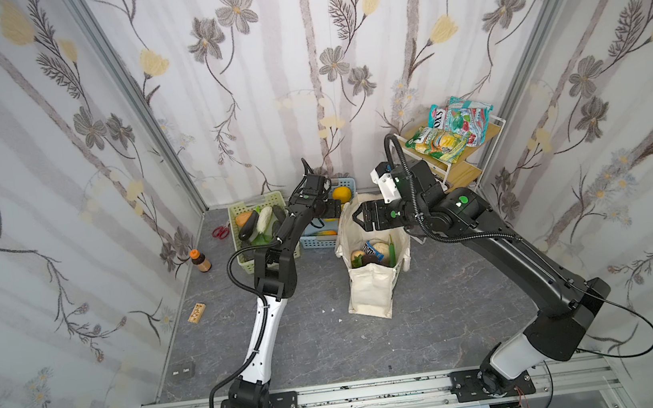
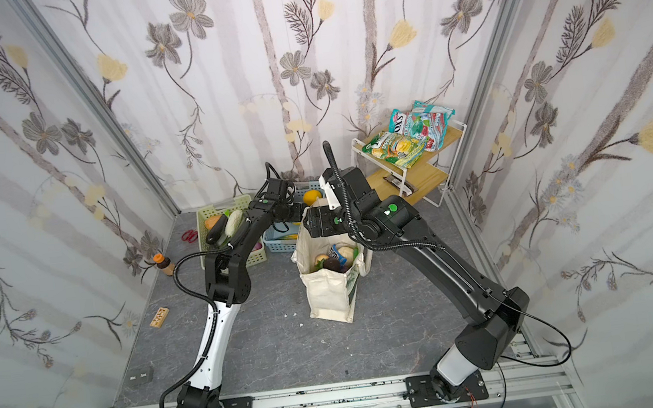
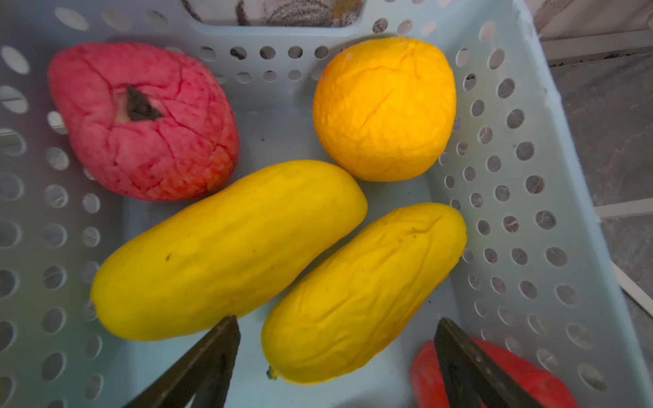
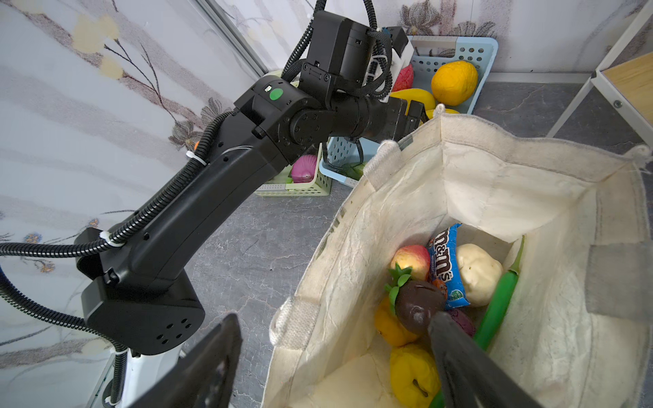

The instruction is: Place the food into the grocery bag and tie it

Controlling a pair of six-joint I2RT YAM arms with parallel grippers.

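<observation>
Grocery bag stands upright in the middle of the grey table with its mouth open, just right of the blue basket that sits against the far wall; a green basket of vegetables lies left of that one. Inside the bag, the right wrist view shows a blue candy packet, a cream vegetable, a green pepper, a reddish apple, a dark brown fruit with green leaves and a yellow pepper. The right gripper hangs over the bag's far left rim with its jaws spread and nothing between them, one finger above the inside and one outside the cloth. The left gripper hovers over the blue basket, jaws spread wide and holding nothing. Below it lie two long yellow fruits, side by side, an orange, a pink-red fruit and a red piece partly hidden by a finger.
</observation>
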